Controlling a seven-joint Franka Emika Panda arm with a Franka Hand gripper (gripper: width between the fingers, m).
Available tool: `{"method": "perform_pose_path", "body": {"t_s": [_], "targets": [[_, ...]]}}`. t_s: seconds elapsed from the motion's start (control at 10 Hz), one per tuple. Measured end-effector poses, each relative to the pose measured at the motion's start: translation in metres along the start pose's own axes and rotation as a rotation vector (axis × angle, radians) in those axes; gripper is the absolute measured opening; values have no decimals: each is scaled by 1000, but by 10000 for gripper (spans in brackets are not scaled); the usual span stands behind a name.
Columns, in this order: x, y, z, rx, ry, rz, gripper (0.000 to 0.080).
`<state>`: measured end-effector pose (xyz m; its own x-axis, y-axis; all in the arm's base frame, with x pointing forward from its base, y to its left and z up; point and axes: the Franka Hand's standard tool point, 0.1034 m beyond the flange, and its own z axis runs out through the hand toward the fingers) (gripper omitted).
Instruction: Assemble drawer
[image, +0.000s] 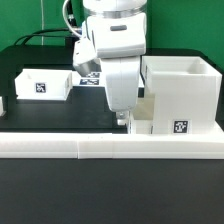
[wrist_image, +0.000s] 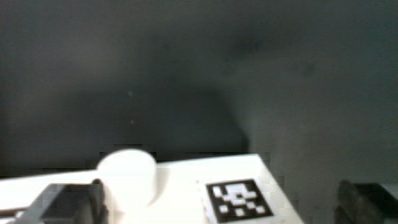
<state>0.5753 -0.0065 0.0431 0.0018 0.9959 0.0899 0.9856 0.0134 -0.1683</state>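
The large white drawer casing (image: 182, 88) stands at the exterior view's right, open side up, with a tag low on its front. A small white tray (image: 143, 112) lies against its left side. My gripper (image: 122, 119) hangs just over that tray's near end. In the wrist view the tray's white face (wrist_image: 178, 190) shows a rounded knob (wrist_image: 125, 176) and a square tag (wrist_image: 237, 198). My dark fingers (wrist_image: 61, 205) stand wide apart on either side of it, open and holding nothing. A second tray (image: 44, 83) sits at the exterior view's left.
The long low white border wall (image: 100, 148) runs along the front of the table. The marker board (image: 88, 80) lies flat behind the arm. The black table (wrist_image: 196, 70) fills the rest of the wrist view.
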Motion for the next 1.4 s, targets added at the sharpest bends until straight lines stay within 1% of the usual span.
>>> {"method": "perform_pose_path", "body": {"t_s": [0.1,0.2,0.3,0.4,0.5,0.6,0.7,0.9,1.1,1.2,1.3,1.4], "targets": [[-11,0,-1,-2,-2,8,649],[-23,0,-5,-20,-4,20,649],[-29,-2,-8,-26,-4,32,649],[-31,-4,-8,-24,-4,42,649],[-30,-8,-4,-14,-3,47,649],[-27,-10,1,-6,0,44,649],[-23,-10,3,-3,3,38,649],[-7,-9,6,2,8,50,649],[7,-6,3,2,14,51,649],[12,-5,2,12,17,43,649],[15,-5,0,20,19,39,649],[15,-3,-1,18,19,39,649]]}}
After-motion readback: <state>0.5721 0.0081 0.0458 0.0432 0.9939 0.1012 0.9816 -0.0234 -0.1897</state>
